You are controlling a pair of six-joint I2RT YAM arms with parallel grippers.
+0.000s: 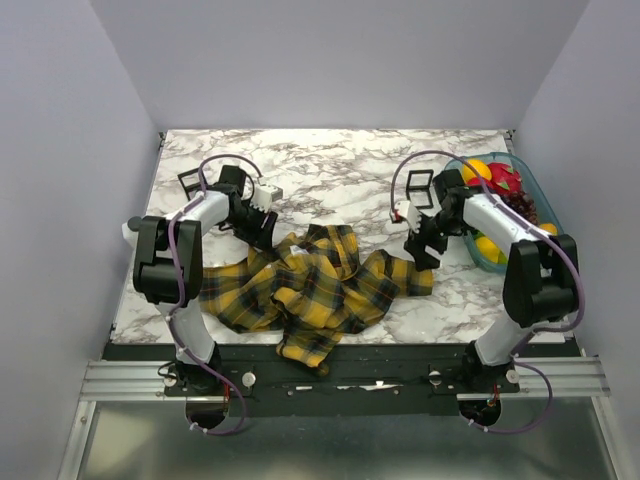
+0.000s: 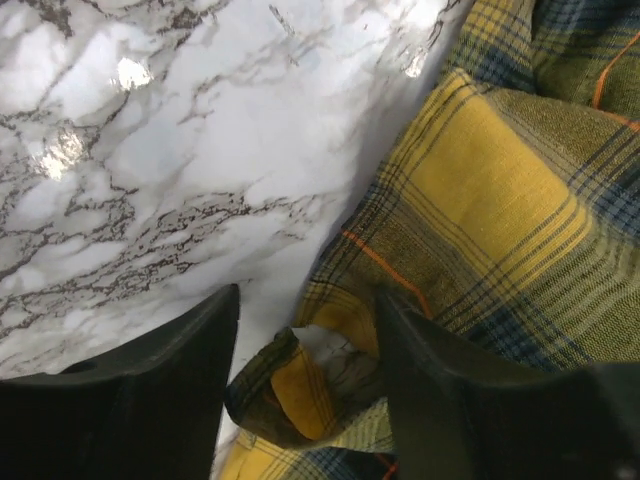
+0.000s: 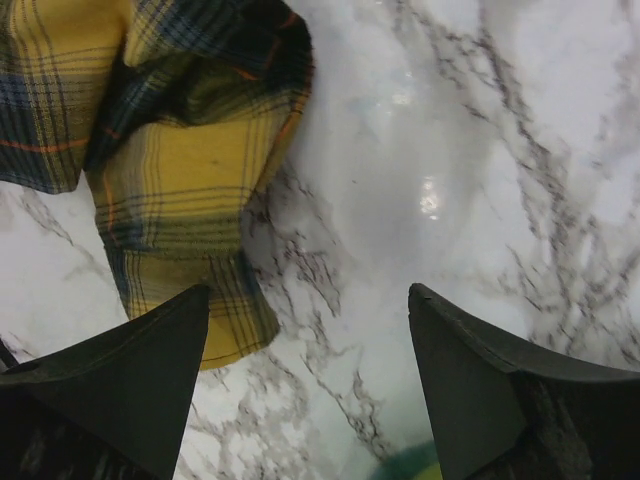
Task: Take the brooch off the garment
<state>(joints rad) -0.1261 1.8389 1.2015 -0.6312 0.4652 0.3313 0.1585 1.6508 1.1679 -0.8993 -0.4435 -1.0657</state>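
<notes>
The garment (image 1: 320, 285) is seen crumpled between both arms; the brooch cannot be made out in any view. The left end effector (image 2: 307, 300), with fingers apart, is placed over the garment's edge. The right end effector (image 3: 310, 290), its fingers wider apart, is placed just beside it.

White grey-veined marble tabletop (image 1: 340, 165) under me. 2 small black square frames toward its far side, 1 left (image 1: 189, 182), 1 right (image 1: 421, 184), well apart. Clear teal-tinted plastic bin (image 1: 530, 174) at my right edge, holding yellow, red and dark fruit (image 1: 503, 180).
</notes>
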